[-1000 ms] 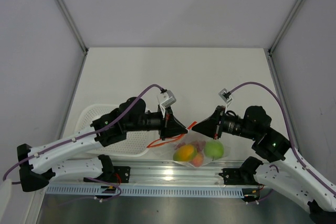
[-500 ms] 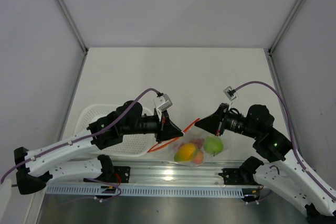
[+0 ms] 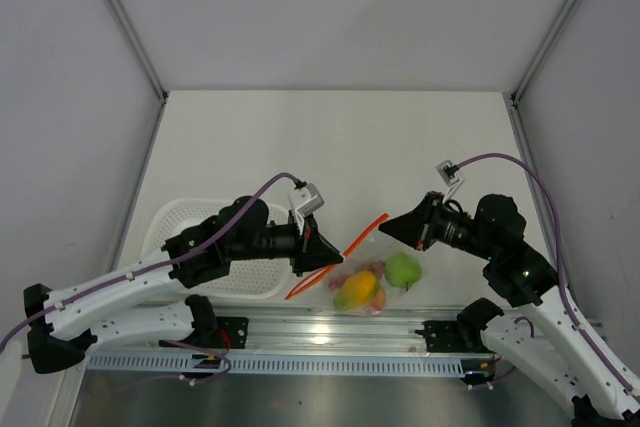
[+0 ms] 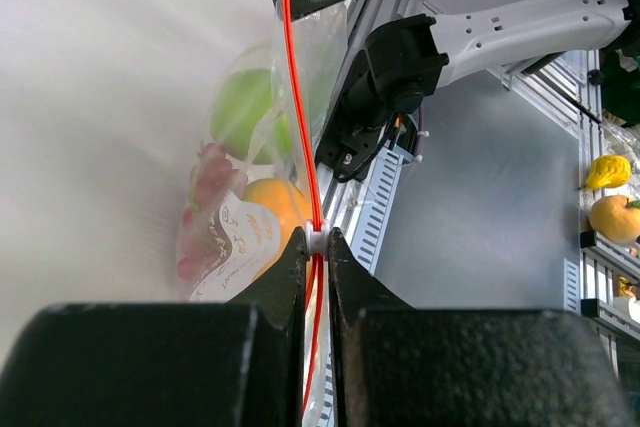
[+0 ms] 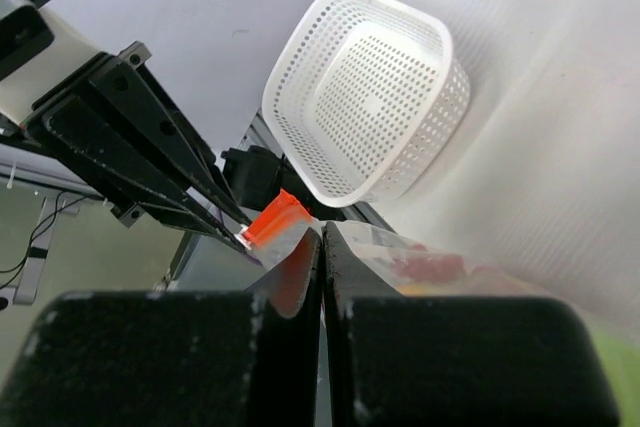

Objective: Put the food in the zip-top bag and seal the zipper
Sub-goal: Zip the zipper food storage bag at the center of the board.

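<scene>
1. The left gripper (image 3: 322, 253) (image 4: 316, 247) had its two fingers pressed together on the zipper (image 3: 362, 237) (image 4: 297, 97). In its wrist view they pinched the thin orange-red strip right at a small white bit on it.
2. The right gripper (image 3: 386, 231) (image 5: 322, 237) was also closed tight. It nipped the clear plastic of the zip-top bag (image 3: 378, 259) at the far end of the mouth. The strip's orange end (image 5: 272, 222) poked out just past its tips.
3. Between the two grippers the zipper ran as one straight slanted line, and a loose stretch trailed on past the left gripper towards the near edge of the table (image 3: 330, 147).
4. The bag hung below that line, on its near side, with the food inside it.
5. In the bag, the green apple (image 3: 403, 269) (image 4: 245, 112) sat at the end nearer the right gripper. The mango (image 3: 357, 289) (image 4: 275, 207) sat at the end nearer the left gripper.
6. The grapes (image 3: 345, 275) (image 4: 205, 197) showed as a reddish patch between them, close under the strip.
7. A small orange-pink bit that looked like the peach (image 3: 378, 301) peeked out beside the mango, at the bag's bottom.
8. The bag's bottom reached just over the edge of the metal rail (image 3: 320, 329) along the table's near edge.
9. The white basket (image 3: 170, 217) (image 5: 370, 97) stood to the left of the bag, under the left arm. I couldn't see anything in it.
</scene>
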